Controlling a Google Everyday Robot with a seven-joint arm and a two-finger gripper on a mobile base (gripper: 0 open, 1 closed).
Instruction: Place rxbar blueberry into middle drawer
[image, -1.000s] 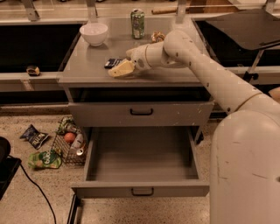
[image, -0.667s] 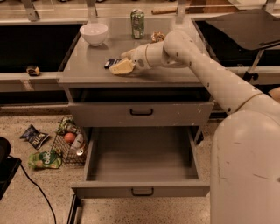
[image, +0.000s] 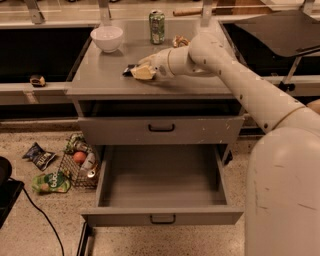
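On cabinet top (image: 100, 75), dark flat rxbar blueberry (image: 130, 70) against end effector (image: 143, 73), grip state unclear.

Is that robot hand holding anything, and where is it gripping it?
Cannot tell. The gripper sits over the rxbar on the cabinet top, hiding all but one end.

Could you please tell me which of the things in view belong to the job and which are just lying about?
Part of the job:
- rxbar blueberry, on the cabinet top
- gripper, down at the bar
- middle drawer, pulled open

Just lying about:
- white bowl
- green can
- upper drawer, closed
- wire basket, on the floor
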